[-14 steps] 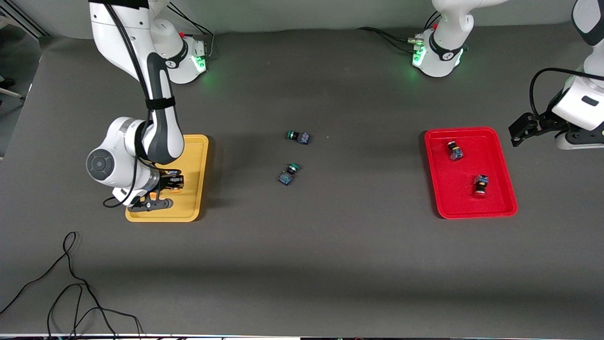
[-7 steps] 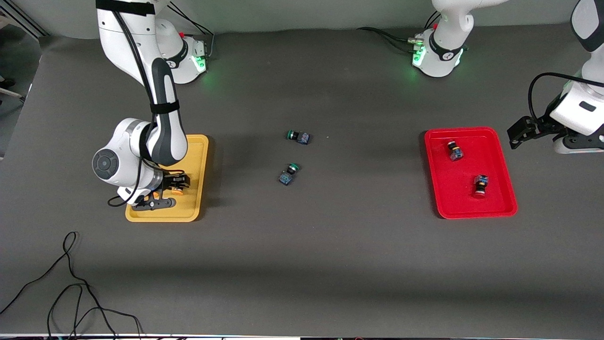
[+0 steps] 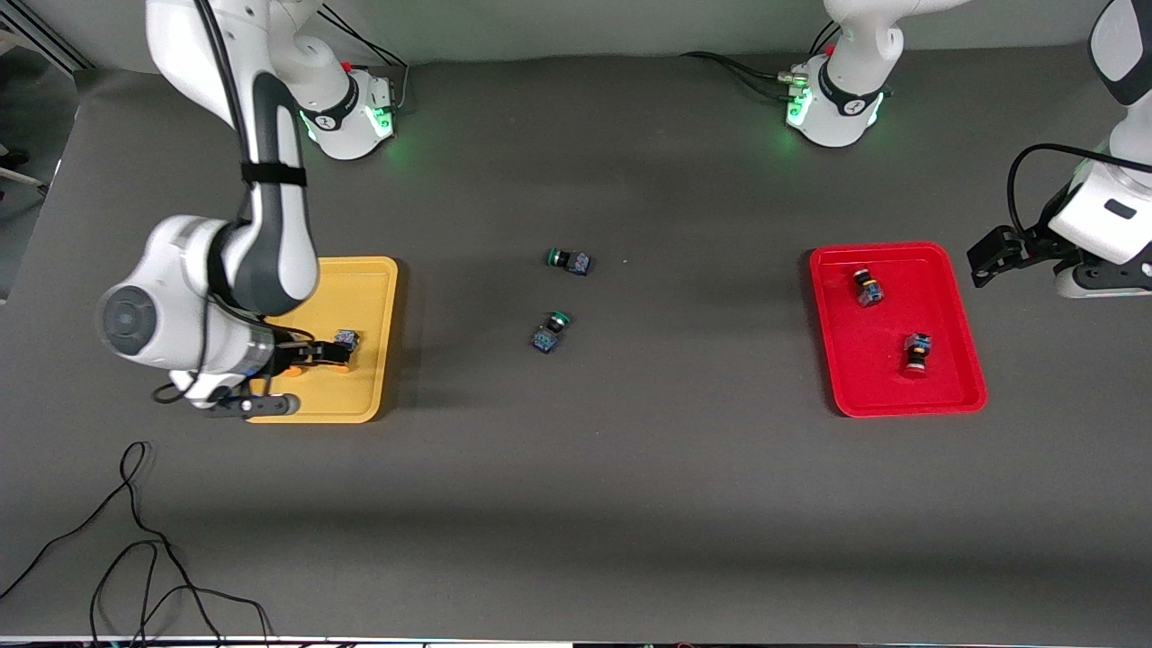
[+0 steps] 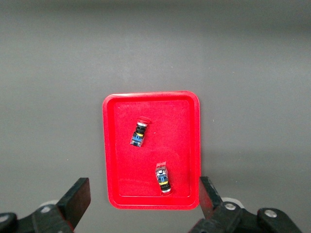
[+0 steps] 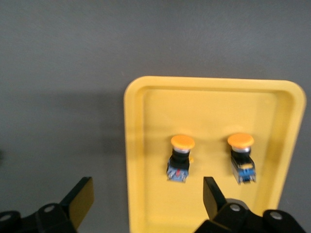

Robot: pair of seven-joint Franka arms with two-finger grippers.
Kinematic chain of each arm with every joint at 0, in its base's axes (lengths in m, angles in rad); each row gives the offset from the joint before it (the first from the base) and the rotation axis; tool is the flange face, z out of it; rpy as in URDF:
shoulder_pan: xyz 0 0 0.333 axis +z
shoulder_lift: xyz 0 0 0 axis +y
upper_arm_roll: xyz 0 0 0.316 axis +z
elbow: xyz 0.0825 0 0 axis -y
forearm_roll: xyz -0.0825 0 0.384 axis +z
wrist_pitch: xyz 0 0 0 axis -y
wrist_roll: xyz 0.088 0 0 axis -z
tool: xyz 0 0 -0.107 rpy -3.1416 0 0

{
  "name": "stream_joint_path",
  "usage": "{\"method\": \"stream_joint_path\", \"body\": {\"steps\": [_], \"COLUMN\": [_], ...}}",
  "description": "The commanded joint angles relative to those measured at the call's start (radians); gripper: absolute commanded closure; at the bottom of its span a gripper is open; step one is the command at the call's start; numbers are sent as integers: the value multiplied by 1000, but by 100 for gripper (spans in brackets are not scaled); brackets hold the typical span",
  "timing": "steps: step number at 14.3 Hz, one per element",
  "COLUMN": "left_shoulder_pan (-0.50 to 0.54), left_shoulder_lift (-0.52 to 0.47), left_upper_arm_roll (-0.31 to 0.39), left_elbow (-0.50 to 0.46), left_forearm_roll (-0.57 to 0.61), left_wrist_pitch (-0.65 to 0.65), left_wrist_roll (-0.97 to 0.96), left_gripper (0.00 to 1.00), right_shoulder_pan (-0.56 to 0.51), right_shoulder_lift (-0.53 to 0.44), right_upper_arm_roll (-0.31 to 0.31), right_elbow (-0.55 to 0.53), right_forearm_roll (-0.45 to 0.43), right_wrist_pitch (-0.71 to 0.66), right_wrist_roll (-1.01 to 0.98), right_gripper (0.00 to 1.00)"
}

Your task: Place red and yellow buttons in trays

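Two yellow buttons point(image 5: 181, 156) point(image 5: 241, 154) lie in the yellow tray point(image 5: 146, 121). In the front view one yellow button point(image 3: 341, 354) shows in the yellow tray point(image 3: 369, 288); the other is mostly hidden by the right hand. My right gripper point(image 5: 146, 204) point(image 3: 302, 355) is open and empty, up over the tray's part toward the right arm's end. Two red buttons point(image 3: 868, 286) point(image 3: 916, 353) lie in the red tray point(image 3: 954, 396); both red buttons point(image 4: 139, 132) point(image 4: 163, 178) also show in the left wrist view. My left gripper point(image 4: 143, 204) point(image 3: 1080, 270) is open and empty, up beside the red tray point(image 4: 109, 145).
Two green-capped switches point(image 3: 569, 261) point(image 3: 549, 331) lie on the dark table between the trays. A loose black cable point(image 3: 135, 540) lies near the front edge at the right arm's end. The arm bases stand along the top.
My right gripper has risen from the yellow button in the tray and moved toward the right arm's end, leaving the button there. The left arm has barely shifted.
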State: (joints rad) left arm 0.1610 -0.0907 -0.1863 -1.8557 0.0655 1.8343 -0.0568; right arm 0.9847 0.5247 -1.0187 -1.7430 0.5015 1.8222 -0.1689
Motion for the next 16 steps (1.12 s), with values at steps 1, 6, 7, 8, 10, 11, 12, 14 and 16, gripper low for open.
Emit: {"method": "stream_joint_path", "body": {"steps": [1, 6, 7, 8, 10, 11, 12, 14, 16], "left_shoulder_pan": [-3, -3, -6, -9, -8, -6, -6, -6, -5], "left_shoulder_lift": [26, 57, 57, 57, 55, 54, 52, 51, 52], "left_upper_arm_roll": [5, 4, 4, 4, 4, 4, 4, 4, 4], "left_elbow": [41, 85, 87, 86, 85, 85, 87, 87, 92], "left_forearm_roll": [0, 0, 0, 0, 0, 0, 0, 0, 0], "left_wrist_pitch": [-30, -30, -30, -30, -30, -32, -32, -43, -46], "left_wrist_roll": [5, 5, 6, 6, 6, 6, 6, 6, 6], "left_gripper": [0, 0, 0, 0, 0, 0, 1, 0, 0], "right_shoulder_pan": [18, 72, 4, -99, -301, -390, -481, -648, -795], "right_shoulder_lift": [-18, -137, -205, -269, -368, -393, -413, -446, -472], "right_upper_arm_roll": [-49, -86, 7, 140, 360, 444, 516, 658, 785], "right_elbow": [117, 186, 180, 180, 157, 157, 154, 143, 119], "right_forearm_roll": [-32, -165, -232, -306, -403, -405, -406, -411, -428], "right_wrist_pitch": [-118, -169, -167, -167, -164, -164, -162, -156, -155], "right_wrist_roll": [77, 158, 193, 236, 287, 287, 286, 282, 275], "right_gripper": [0, 0, 0, 0, 0, 0, 0, 0, 0]}}
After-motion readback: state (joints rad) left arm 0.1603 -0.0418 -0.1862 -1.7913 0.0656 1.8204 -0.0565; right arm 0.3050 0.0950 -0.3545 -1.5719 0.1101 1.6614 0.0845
